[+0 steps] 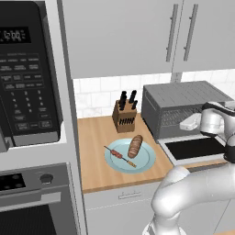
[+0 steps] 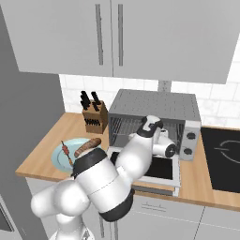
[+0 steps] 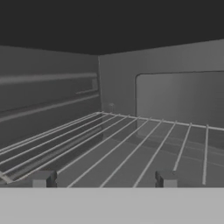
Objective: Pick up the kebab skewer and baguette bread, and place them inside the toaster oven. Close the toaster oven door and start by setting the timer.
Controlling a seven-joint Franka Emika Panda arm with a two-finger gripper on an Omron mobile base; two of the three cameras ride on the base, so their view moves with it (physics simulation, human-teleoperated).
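While the tool [image 3: 103,180] sat inside the toaster oven [image 1: 183,108] over the wire rack [image 3: 131,144], tips apart and clamped on nothing, lay well off to the arm's left the kebab skewer [image 1: 120,156] and baguette bread [image 1: 135,146], side by side on the blue plate [image 1: 144,161], long axes angled across the counter [image 1: 96,137]. Seen from the base views: plate, food and lowered toaster oven door [image 1: 195,148]; from the hand view: cavity and rack.

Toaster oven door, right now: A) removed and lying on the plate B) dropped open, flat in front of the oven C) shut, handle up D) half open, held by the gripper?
B: the toaster oven door lies flat in front of the toaster oven, its dark glass facing up, and the wire rack is exposed; the baguette bread and kebab skewer are on the plate.
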